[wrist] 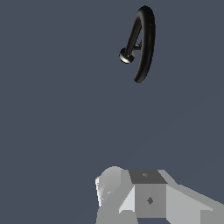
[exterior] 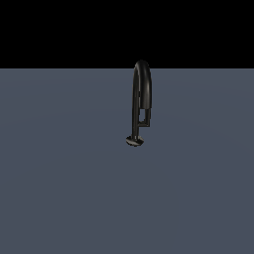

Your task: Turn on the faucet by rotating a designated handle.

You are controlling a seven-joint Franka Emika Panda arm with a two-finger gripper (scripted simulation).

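Note:
The glossy black faucet (exterior: 141, 89) stands upright on the grey floor, its round disc base (exterior: 134, 141) at the bottom. The handle (exterior: 144, 117), a small rectangular frame, projects from the stem toward the exterior view's right, under the arch. The wrist view looks down on the faucet (wrist: 146, 43); the handle (wrist: 136, 46) is a short bar inside the arch. My gripper (wrist: 131, 183) shows only in the wrist view, as grey and white finger parts far from the faucet, holding nothing. No gap shows between the fingers, so I cannot tell whether they are open or shut.
The flat grey floor (exterior: 64, 188) spreads all around the faucet, with a black background behind it. No arm shows in the exterior view.

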